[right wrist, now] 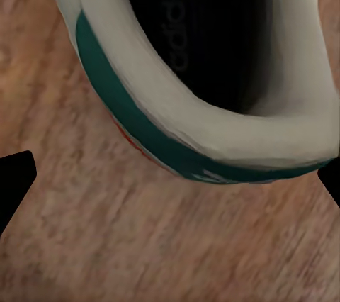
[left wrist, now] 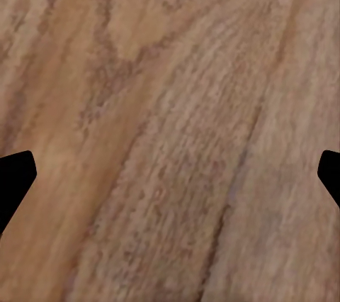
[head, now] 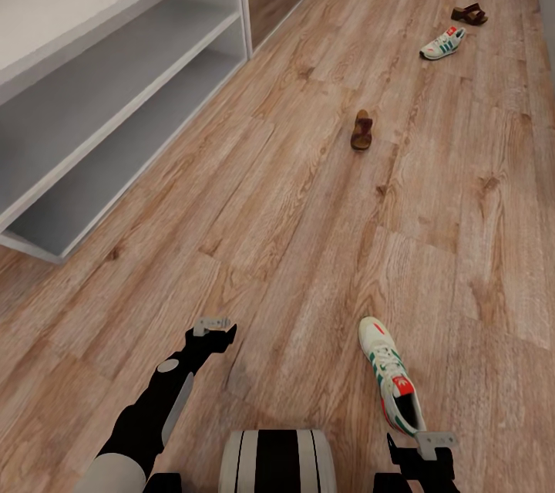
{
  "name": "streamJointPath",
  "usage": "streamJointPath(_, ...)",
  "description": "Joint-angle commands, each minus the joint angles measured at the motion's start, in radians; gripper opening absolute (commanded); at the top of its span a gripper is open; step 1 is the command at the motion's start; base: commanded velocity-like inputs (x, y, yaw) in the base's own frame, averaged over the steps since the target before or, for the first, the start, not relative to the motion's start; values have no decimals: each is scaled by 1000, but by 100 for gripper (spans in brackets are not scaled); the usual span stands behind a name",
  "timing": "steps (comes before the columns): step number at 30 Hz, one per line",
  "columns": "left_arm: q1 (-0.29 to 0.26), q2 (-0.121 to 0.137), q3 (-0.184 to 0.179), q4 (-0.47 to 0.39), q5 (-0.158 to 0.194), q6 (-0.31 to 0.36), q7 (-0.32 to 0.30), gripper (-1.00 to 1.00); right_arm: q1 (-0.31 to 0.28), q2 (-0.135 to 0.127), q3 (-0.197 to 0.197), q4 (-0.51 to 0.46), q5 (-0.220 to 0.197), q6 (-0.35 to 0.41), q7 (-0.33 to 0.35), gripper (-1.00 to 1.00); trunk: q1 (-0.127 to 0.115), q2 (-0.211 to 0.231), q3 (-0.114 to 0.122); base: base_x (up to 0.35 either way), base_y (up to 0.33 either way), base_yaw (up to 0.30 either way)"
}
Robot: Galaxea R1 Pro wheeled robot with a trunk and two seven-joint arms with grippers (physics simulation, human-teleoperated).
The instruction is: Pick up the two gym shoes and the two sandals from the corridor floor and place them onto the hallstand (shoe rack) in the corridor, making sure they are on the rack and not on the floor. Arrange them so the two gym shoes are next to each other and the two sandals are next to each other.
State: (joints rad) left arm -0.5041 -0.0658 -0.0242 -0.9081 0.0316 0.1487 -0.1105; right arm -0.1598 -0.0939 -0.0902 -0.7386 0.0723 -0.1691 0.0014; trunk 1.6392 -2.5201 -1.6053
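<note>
White leather with green stripes: the near gym shoe (head: 391, 383) lies on the corridor floor (head: 293, 192) directly ahead of my right gripper (head: 425, 453), its heel toward the gripper and its toe pointing away. In the right wrist view the heel collar (right wrist: 212, 125) and the dark shoe opening sit between my two fingertips (right wrist: 14, 174), which stand wide apart at either side of the heel; the right gripper is open and holds nothing.

The far gym shoe (head: 443, 44) lies well ahead of the right gripper, far down the corridor. One sandal (head: 469, 14) rests just beyond it. The other sandal (head: 361, 129) lies alone between the two gym shoes, ahead and slightly to the left of my right gripper.

My left gripper (head: 214, 329) hangs over bare planks, well apart from every shoe. The left wrist view shows its fingertips (left wrist: 15, 174) spread wide over wood grain; it is open and empty.

The hallstand (head: 116, 92) stands ahead and to the left of my left gripper, with two open shelf levels.
</note>
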Motion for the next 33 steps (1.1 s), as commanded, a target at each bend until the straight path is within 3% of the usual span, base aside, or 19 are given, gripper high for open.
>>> streamJointPath(1,0,0,1,-2,3,6,-3,100,0,0,-2,0,8,-3,0,100,0,0,0,69,0,0)
streamJointPath(33,-1,1,1,-2,9,5,-3,100,0,0,-2,2,8,-3,0,100,0,0,0,46,0,0)
